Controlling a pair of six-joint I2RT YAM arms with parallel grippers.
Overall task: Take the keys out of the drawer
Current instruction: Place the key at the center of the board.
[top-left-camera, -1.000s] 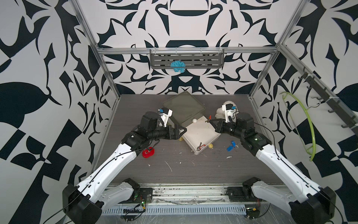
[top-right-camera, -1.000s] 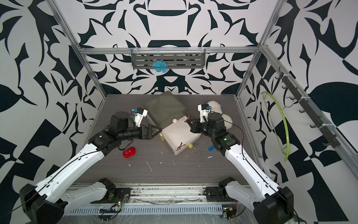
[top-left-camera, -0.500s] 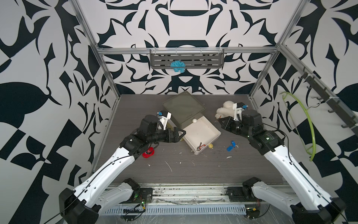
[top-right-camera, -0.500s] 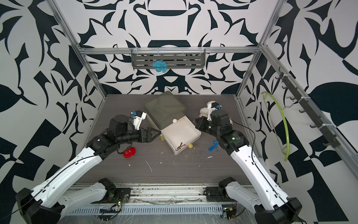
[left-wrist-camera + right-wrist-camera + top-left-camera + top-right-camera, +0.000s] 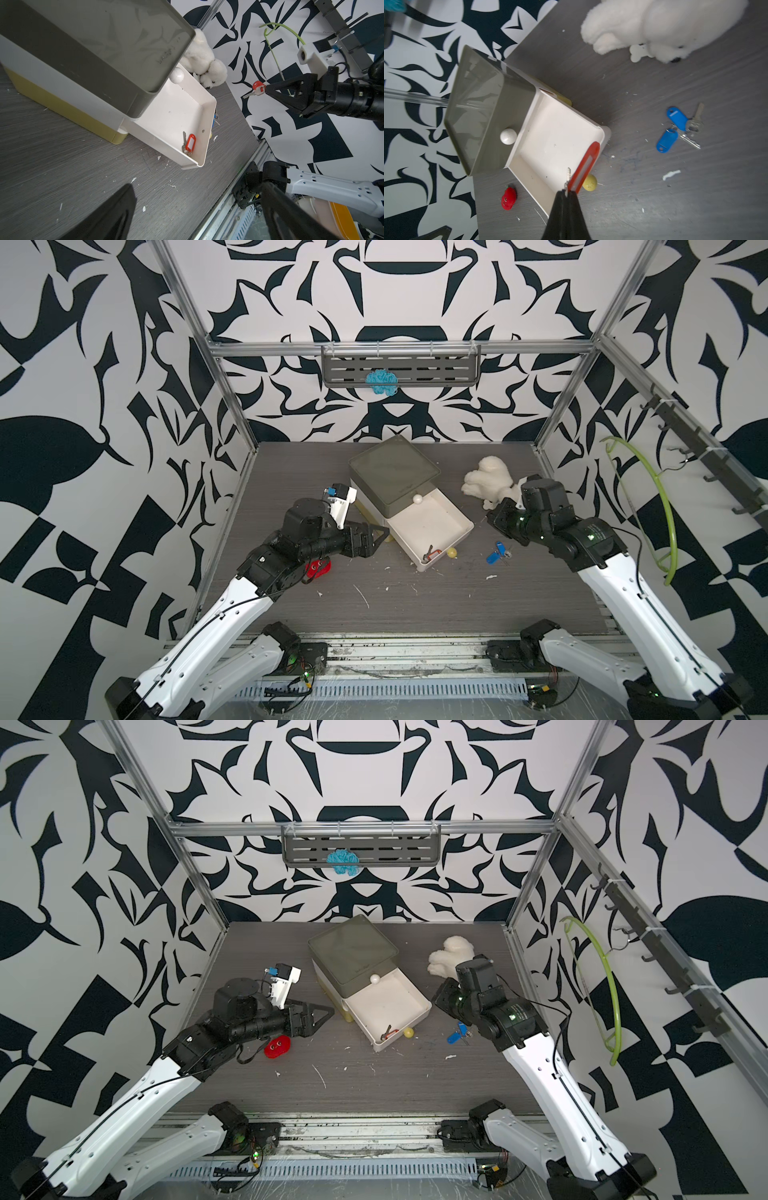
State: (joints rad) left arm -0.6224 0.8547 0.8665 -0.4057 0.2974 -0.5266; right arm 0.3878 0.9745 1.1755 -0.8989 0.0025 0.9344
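The right gripper (image 5: 266, 89) is clenched on a red-tagged key (image 5: 258, 89), lifted clear of the desk (image 5: 415, 614) off the right side of the white drawer (image 5: 434, 514) and near a white plush dog (image 5: 486, 481). The left gripper (image 5: 383, 533) is released, jaws wide, just beside the left side of the drawer unit (image 5: 392, 472), which stands mid-desk toward the back edge. The drawer is pulled out, and a red-tagged bunch (image 5: 188, 143) lies in its front corner. 2 blue-tagged keys (image 5: 680, 124) lie on the desk toward the right edge, apart from the drawer. A red toy (image 5: 277, 1047) sits toward the left edge.
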